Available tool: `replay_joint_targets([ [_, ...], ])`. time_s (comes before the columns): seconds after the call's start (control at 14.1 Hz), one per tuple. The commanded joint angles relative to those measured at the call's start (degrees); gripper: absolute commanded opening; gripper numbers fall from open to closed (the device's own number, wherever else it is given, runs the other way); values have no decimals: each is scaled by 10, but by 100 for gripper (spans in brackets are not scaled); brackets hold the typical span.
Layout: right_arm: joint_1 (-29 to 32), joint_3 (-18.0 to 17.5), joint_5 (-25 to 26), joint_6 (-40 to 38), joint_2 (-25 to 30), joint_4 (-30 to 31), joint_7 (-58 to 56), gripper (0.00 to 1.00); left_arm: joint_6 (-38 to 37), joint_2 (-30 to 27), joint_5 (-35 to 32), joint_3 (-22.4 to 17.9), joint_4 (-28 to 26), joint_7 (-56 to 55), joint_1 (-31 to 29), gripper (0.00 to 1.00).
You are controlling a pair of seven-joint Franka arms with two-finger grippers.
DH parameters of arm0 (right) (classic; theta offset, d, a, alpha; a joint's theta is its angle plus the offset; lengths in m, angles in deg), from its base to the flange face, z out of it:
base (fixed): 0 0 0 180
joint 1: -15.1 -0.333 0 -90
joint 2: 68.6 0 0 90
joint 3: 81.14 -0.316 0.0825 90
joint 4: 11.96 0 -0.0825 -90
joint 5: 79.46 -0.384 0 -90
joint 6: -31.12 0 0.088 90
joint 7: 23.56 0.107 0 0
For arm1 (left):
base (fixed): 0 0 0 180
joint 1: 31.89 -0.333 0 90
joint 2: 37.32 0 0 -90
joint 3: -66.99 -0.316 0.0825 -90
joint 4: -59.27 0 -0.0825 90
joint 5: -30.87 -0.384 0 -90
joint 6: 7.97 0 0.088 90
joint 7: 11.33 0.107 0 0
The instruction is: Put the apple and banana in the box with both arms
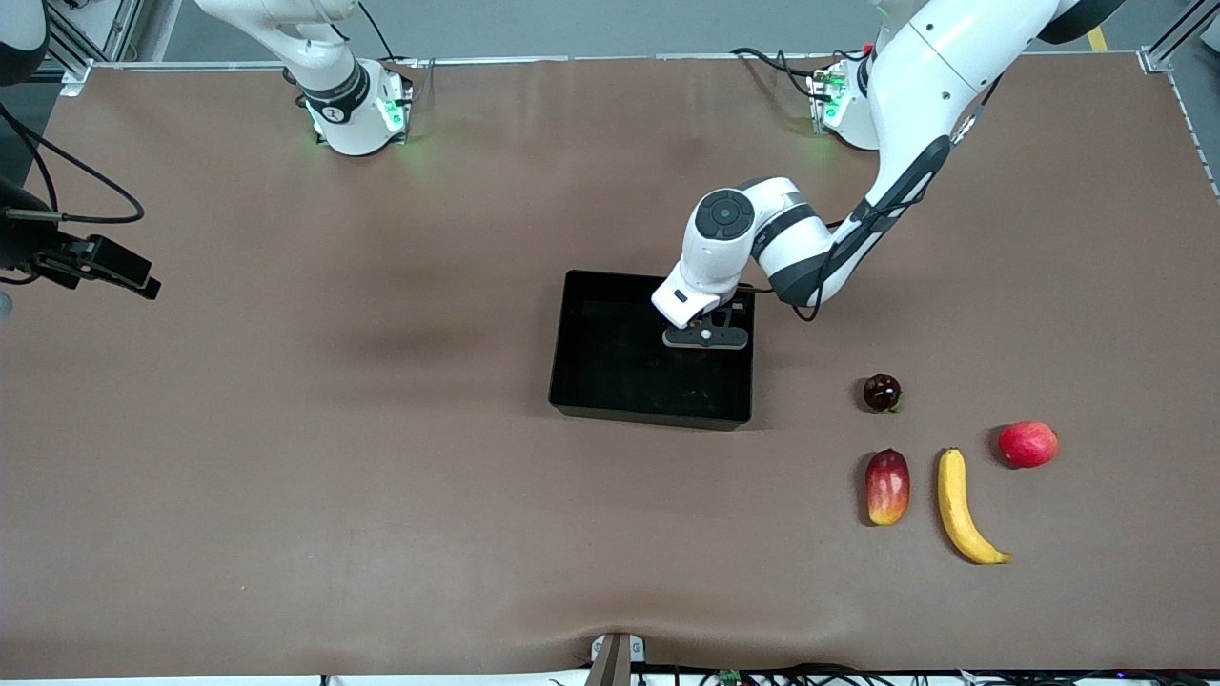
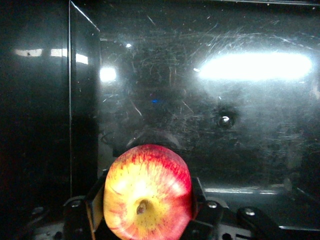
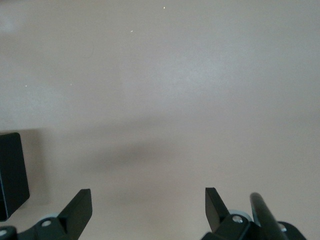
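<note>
Brown table [image 1: 381, 476], left pincer [image 2: 145, 212] gripping apple [image 2: 146, 192] over black box [image 1: 581, 381], right pincer [image 3: 148, 207] open, waiting

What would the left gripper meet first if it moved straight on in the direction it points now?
The left gripper, with the apple between its fingers, points down into the box. It would probably meet the black floor of the box first; nothing else shows in the way.

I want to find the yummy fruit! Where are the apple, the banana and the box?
apple [image 2: 147, 192]: left wrist view, middle of its yellow-red skin.
banana [image 1: 956, 503]: front view, middle of its curve.
box [image 1: 620, 367]: front view, bare black floor.
</note>
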Motion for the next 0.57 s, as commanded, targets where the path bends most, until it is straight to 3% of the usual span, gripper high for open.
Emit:
replay_joint_targets([
  [0.0,3,-4,-4,45,50,73,-7,100,4,-12,-17,2,6,-28,0,100],
  [0.28,3,-3,-3,33,34,22,-7,100,-31,-38,-8,17,26,-25,-10,100],
  [0.5,4,-2,0,28,35,20,-9,100,-143,-40,18,32,105,-3,-14,100],
])
